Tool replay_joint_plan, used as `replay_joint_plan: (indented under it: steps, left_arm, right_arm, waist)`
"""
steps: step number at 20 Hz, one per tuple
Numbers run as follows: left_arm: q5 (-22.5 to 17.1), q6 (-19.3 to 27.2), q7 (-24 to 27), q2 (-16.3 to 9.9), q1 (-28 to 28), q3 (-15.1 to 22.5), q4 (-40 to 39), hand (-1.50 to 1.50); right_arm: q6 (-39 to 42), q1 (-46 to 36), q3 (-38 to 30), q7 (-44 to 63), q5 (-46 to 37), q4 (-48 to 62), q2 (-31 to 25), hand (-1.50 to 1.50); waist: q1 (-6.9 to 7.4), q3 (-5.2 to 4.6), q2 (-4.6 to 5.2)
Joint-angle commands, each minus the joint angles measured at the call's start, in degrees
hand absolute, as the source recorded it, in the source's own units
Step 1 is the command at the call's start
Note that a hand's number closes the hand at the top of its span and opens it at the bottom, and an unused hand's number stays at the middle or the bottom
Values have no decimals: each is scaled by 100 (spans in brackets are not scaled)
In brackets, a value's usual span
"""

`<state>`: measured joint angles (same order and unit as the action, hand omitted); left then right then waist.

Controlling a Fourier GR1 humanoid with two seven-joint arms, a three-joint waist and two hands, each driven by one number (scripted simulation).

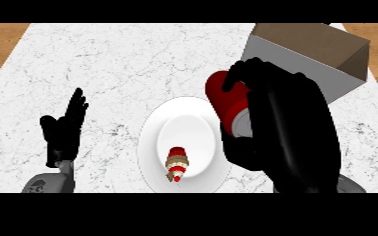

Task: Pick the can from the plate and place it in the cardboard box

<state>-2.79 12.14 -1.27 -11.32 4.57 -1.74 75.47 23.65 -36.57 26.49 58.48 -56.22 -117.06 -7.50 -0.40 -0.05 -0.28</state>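
Head view. The right hand [284,125] is curling round a red can [225,97] with a pale end, holding it tilted above the right rim of the white plate [151,140], near the counter's [133,60] front edge; the fingers are hiding much of the can. The open cardboard box [317,55] is sitting at the counter's far right corner. A small red-and-brown item [176,164], hard to identify, is lying on the plate. The left hand [65,127] is resting open, fingers up, near the counter's front left edge.

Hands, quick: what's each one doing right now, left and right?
Left hand: open, resting at the view's left, holding nothing.
Right hand: shut on the red can, between the white plate and the cardboard box.
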Motion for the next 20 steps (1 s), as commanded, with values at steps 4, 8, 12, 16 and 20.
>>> replay_joint_plan:
  steps: [4,8,12,16,20]
  left_arm:
    - [4,-67,-119,-65,158,-77,68,0]
    - [116,38,-321,56,5,62,333,0]
    - [89,-55,153,126,249,-116,-467,0]
    - [174,38,-175,181,99,18,32,0]
    - [215,-5,-142,196,227,35,-41,0]
  right_arm:
    - [340,-134,-1238,-355,-11,248,-536,150]
    - [-41,-619,-2143,-1135,311,1224,-618,150]
    - [-711,-416,-2385,-1853,200,2019,-746,150]
    - [-1135,-542,-2872,-2737,377,3092,-1073,150]
    - [-1829,-583,-3095,-3623,397,4210,-1185,150]
  waist:
    - [34,5,26]
    - [106,7,34]
    - [85,4,51]
    - [114,7,47]
    - [116,7,55]
